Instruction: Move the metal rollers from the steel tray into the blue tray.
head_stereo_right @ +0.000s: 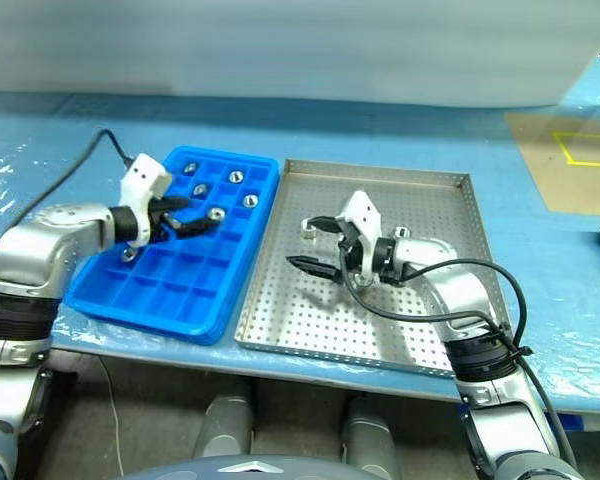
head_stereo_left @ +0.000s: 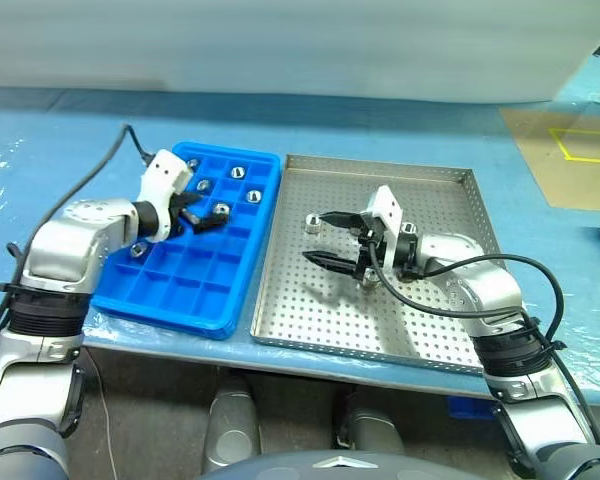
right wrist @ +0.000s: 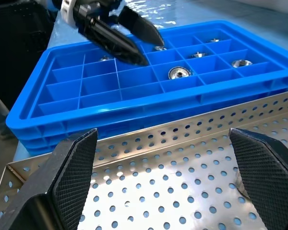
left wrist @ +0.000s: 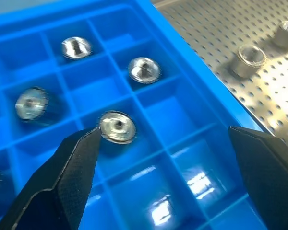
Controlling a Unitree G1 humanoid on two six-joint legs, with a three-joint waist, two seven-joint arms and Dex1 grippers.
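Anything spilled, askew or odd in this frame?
Nothing stands out. The metal rollers sit singly in blue tray compartments; the others stand on the steel tray. Both trays lie flat, side by side.

Both arms are shiny silver metal with black ribbed rings and black cables. Each black two-fingered left pincer (head_stereo_left: 202, 212) and right pincer (head_stereo_left: 316, 237) has a white block behind it.

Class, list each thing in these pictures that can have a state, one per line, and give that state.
Left gripper: open, empty, above the bright blue compartment tray.
Right gripper: open, empty, above the perforated steel tray.
Shiny metal rollers: several sit in blue compartments.
Rollers: some on the steel tray.
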